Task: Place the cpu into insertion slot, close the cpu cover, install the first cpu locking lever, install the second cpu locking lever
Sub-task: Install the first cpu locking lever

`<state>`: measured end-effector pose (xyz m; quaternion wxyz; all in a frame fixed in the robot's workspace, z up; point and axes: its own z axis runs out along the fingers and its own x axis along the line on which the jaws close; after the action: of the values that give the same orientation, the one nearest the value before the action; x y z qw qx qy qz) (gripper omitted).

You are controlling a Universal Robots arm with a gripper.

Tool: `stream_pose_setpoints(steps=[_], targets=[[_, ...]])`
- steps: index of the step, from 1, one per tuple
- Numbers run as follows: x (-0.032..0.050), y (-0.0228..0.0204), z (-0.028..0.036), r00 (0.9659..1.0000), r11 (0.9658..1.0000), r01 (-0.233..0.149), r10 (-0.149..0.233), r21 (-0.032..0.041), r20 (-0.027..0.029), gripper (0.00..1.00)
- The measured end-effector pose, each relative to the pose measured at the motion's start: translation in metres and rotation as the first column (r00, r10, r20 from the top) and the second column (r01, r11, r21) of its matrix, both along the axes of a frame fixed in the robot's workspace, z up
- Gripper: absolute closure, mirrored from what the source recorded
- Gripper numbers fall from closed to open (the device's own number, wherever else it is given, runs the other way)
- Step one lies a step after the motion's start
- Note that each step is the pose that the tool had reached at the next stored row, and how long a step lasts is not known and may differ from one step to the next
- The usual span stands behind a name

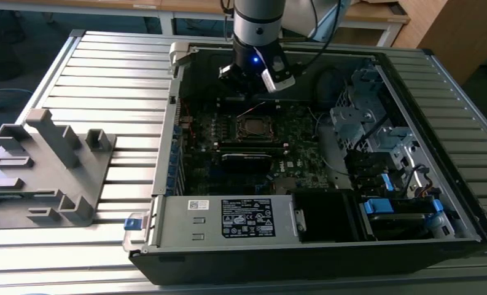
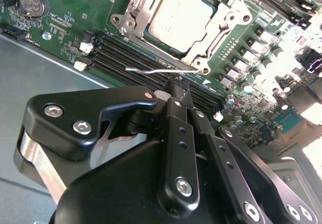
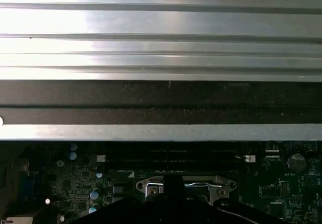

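The gripper (image 2: pixel 174 85), clenched shut, has its tip at the wire locking lever (image 2: pixel 151 70) beside the insertion slot (image 1: pixel 254 127), where the cpu (image 2: pixel 178 17) lies under the lowered cpu cover (image 2: pixel 221 30).

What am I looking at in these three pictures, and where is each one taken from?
A grey robot arm reaches into an open black computer case lying on a slatted metal table. One picture looks on from outside; the other two come from cameras at the arm's wrist. In the second wrist view its black gripper hangs close to a thin silvery wire lever beside the square grey-topped cpu, which has a silvery metal cover frame around it. A grey plastic stand rests on the table.
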<state>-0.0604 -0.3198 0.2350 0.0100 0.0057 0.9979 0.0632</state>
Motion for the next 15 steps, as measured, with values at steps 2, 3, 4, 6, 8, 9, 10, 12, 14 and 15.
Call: stream_pose_setpoints(steps=[2,3,4,6,8,9,10,12,14,15], targets=[[0.0008,0.0,-0.0005,1.0,1.0,0.004,-0.004,-0.0003,0.0,0.89],[0.0008,0.0,-0.0009,0.9999,0.9999,0.017,-0.017,-0.0001,0.0,0.89],[0.0009,0.0,-0.0014,0.9995,0.9995,0.033,-0.033,-0.0001,0.0,0.89],[0.0009,0.0,-0.0021,0.9976,0.9976,0.069,-0.069,-0.0002,-0.0001,0.89],[0.0009,-0.0001,-0.0023,0.9961,0.9961,0.088,-0.088,-0.0004,-0.0003,0.89],[0.001,-0.0001,-0.0023,0.9961,0.9961,0.089,-0.089,-0.0003,-0.0002,0.89],[0.0009,0.0,-0.0024,0.996,0.996,0.089,-0.089,-0.0001,0.0,0.89],[0.0009,-0.0001,-0.0025,0.996,0.996,0.089,-0.089,0.0032,-0.0001,0.89],[0.0009,-0.0001,-0.0031,0.9959,0.9959,0.09,-0.09,0.0061,0.0018,0.89],[0.001,-0.0001,-0.0034,0.9956,0.9956,0.094,-0.094,0.0062,0.0022,0.89]])
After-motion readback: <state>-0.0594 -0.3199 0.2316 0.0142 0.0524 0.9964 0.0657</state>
